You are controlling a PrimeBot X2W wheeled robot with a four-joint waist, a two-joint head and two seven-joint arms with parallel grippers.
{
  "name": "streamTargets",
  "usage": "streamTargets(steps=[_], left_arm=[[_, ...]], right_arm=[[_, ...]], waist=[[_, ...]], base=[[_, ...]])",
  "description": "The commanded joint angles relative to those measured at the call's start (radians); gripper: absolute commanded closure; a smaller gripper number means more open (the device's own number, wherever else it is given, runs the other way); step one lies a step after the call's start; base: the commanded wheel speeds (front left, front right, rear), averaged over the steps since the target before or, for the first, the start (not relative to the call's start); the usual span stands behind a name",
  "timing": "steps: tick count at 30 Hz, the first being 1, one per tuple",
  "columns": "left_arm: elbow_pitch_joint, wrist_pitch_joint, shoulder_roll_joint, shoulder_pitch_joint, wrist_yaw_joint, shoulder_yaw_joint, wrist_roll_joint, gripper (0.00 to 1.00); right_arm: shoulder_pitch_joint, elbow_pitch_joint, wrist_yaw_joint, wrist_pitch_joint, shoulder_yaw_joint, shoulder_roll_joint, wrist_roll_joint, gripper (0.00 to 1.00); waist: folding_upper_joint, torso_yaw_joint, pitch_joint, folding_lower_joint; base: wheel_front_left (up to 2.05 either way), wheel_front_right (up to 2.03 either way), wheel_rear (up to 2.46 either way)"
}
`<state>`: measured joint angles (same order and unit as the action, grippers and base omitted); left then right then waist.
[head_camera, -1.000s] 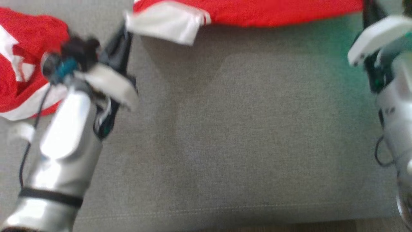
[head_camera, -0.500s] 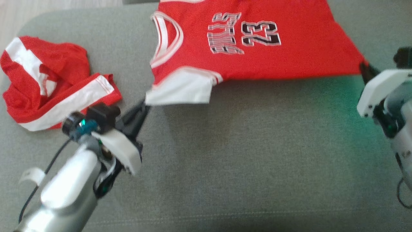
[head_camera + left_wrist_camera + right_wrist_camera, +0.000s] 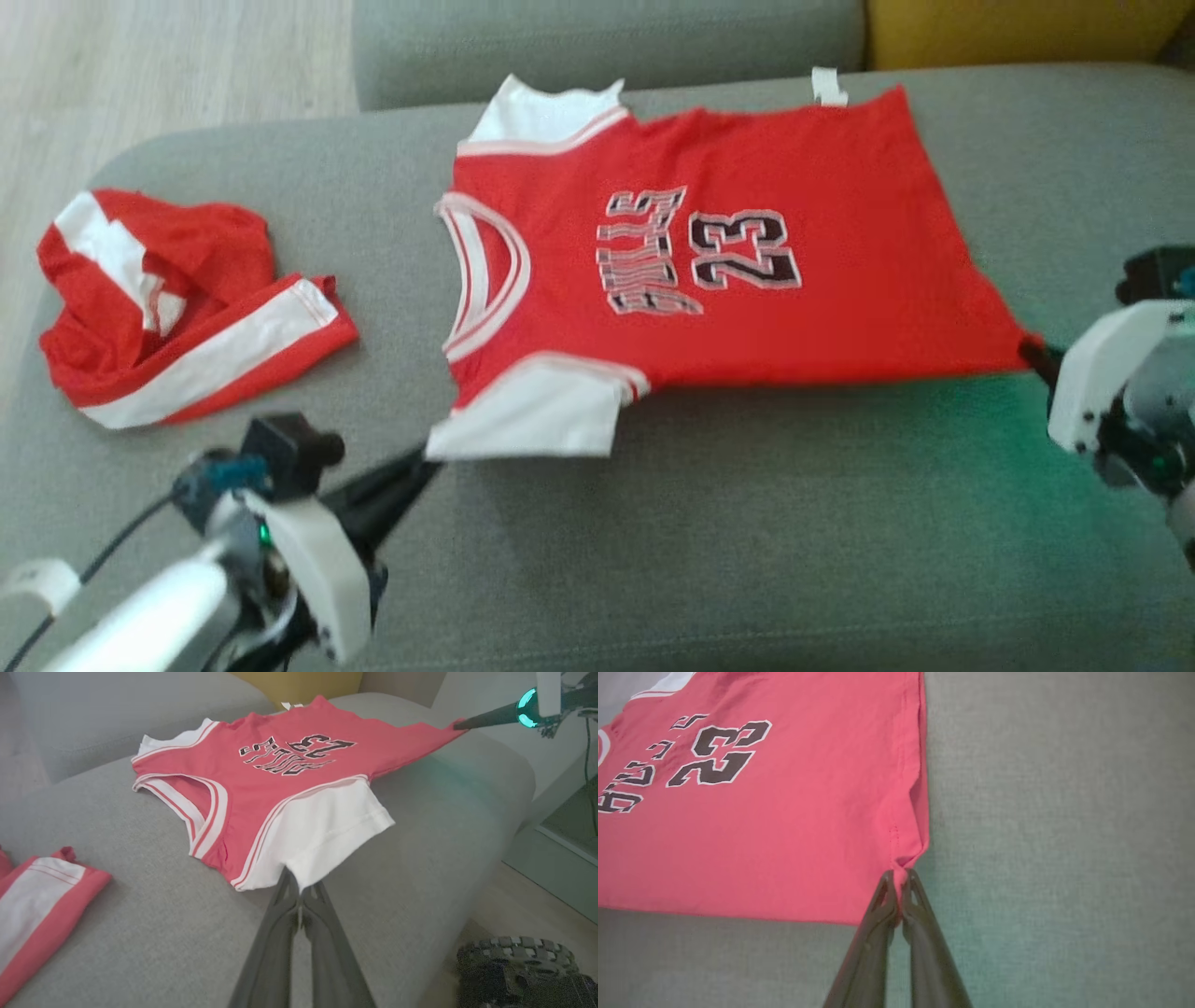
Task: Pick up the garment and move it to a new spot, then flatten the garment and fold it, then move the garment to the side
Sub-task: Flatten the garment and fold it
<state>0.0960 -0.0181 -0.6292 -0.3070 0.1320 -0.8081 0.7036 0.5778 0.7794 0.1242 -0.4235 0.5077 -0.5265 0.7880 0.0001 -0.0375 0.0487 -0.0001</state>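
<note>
The garment [image 3: 747, 280] is a red jersey with white sleeves and the number 23, spread face up on the grey sofa seat [image 3: 747, 523]. My left gripper [image 3: 425, 459] is shut on the corner of its near white sleeve [image 3: 327, 835], pinched between the fingertips [image 3: 299, 887]. My right gripper [image 3: 1032, 353] is shut on the near hem corner of the garment [image 3: 784, 826], the cloth caught at the tips [image 3: 900, 873]. The near edge is lifted slightly off the seat between the two grips; the far edge lies on the cushion.
A second red and white garment [image 3: 168, 299] lies crumpled at the seat's left end. The sofa backrest [image 3: 607, 37] and a yellow cushion [image 3: 1018, 28] stand behind. Wooden floor [image 3: 168, 65] shows at far left. The seat's front edge runs along the bottom.
The head camera has tilted up, so the whole jersey now shows. Both grippers stay shut on the sleeve and hem corner, with the garment stretched between them.
</note>
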Motion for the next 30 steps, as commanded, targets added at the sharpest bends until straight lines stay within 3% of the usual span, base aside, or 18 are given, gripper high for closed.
streamTargets(steps=[1, 8, 16, 30], left_arm=[[-0.054, 0.02, -0.065, -0.026, -0.001, 0.036, 0.013, 1.0], [-0.208, 0.133, -0.159, 0.036, -0.004, 0.012, 0.074, 1.0], [-0.32, 0.233, -0.218, 0.048, -0.006, -0.009, 0.111, 1.0], [-0.277, 0.249, -0.205, -0.164, -0.005, 0.004, 0.002, 1.0]], right_arm=[[-0.012, -0.042, 0.007, -0.029, 0.005, -0.041, 0.021, 1.0], [-0.112, -0.136, 0.007, -0.224, -0.022, -0.086, 0.081, 1.0], [-0.201, -0.263, 0.007, -0.404, -0.117, -0.107, 0.075, 1.0], [-0.154, -0.389, 0.007, -0.517, -0.336, -0.007, -0.138, 1.0]], waist=[[-0.0001, -0.008, -0.017, 0.0001], [-0.0001, -0.018, -0.037, 0.0001], [-0.0001, -0.018, -0.025, 0.0001], [-0.0001, -0.014, 0.074, 0.0001]], base=[[0.0, 0.0, 0.0], [0.0, 0.0, 0.0], [0.0, 0.0, 0.0], [0.0, 0.0, 0.0]])
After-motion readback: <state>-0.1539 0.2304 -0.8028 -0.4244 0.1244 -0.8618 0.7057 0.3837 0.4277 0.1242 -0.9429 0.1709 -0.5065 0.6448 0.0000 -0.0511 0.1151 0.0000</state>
